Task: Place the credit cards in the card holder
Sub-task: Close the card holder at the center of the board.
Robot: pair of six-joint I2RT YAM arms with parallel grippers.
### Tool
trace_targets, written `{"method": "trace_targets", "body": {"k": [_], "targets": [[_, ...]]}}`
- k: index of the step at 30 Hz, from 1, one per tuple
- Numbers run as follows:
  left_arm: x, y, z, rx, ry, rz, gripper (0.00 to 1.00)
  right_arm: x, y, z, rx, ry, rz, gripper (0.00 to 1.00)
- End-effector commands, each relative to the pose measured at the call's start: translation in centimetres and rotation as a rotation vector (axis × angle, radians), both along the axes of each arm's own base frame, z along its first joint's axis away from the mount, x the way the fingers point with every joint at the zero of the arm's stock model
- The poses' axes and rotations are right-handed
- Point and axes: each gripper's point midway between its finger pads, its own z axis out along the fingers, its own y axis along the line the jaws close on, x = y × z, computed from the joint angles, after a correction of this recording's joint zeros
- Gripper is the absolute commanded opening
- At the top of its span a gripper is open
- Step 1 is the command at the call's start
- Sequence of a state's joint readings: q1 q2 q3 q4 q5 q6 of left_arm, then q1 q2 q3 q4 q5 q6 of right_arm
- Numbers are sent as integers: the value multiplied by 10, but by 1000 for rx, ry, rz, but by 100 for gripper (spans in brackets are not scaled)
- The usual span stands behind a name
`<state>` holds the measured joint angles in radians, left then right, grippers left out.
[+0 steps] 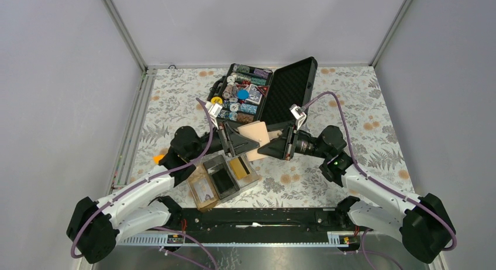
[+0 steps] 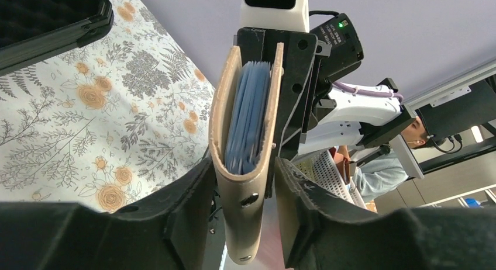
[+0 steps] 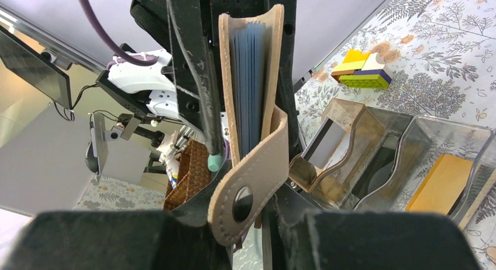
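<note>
A tan leather card wallet [image 1: 255,132] with blue sleeves inside hangs above the table between both grippers. In the left wrist view the wallet [image 2: 245,124] stands between the fingers of my left gripper [image 2: 244,165], which is open, with a gap showing on its right side. My right gripper [image 3: 251,194] is shut on the wallet [image 3: 251,94] from the other end, and the wallet's snap strap hangs over its jaws. Below lies a clear tray. One gold-orange credit card [image 1: 238,166] lies in its right compartment and shows in the right wrist view too, credit card [image 3: 438,185].
An open black chip case [image 1: 292,86] full of poker chips stands at the back. Coloured toy bricks [image 3: 362,68] lie left of the clear tray, showing as an orange spot [image 1: 158,159] from above. A black rail [image 1: 263,217] runs along the near edge.
</note>
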<state>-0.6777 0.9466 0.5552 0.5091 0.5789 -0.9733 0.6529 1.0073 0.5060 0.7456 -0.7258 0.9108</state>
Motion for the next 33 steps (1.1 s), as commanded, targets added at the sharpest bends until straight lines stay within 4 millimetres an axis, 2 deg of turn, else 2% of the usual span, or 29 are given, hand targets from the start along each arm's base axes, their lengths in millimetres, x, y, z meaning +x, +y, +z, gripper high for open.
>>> {"method": "trace_targets", "body": {"k": [1, 4, 5, 6, 8, 10, 12, 14, 19, 21, 28, 33], "targets": [[-2, -3, 28, -58, -82, -9, 38, -2, -2, 21, 51, -85, 3, 0], [-4, -3, 28, -75, -82, -23, 13, -1, -2, 18, 36, -84, -4, 0], [-4, -3, 27, -76, -79, -24, 6, 1, -3, 12, 6, -70, -20, 8], [-4, -3, 26, -74, -77, -21, 0, 4, -4, 10, -10, -82, -39, 21], [-2, 0, 23, -64, -71, 3, 0, 10, -9, -1, -79, -73, -92, 52], [1, 3, 21, -40, -71, 31, 0, 16, -17, -9, -154, -82, -158, 74], [3, 5, 17, 0, -71, 50, 0, 28, -30, -15, -240, -96, -260, 86], [4, 6, 15, 29, -67, 60, 0, 37, -44, -18, -314, -120, -345, 91], [5, 8, 8, 77, -42, 64, 0, 44, -60, -1, -352, -195, -434, 89], [3, 7, 8, 81, -41, 52, 0, 46, -66, -3, -379, -191, -461, 87], [1, 6, 8, 78, -40, 33, 0, 48, -64, -5, -400, -199, -448, 57], [0, 5, 7, 79, -35, 25, 0, 47, -59, 1, -354, -223, -434, 44]]}}
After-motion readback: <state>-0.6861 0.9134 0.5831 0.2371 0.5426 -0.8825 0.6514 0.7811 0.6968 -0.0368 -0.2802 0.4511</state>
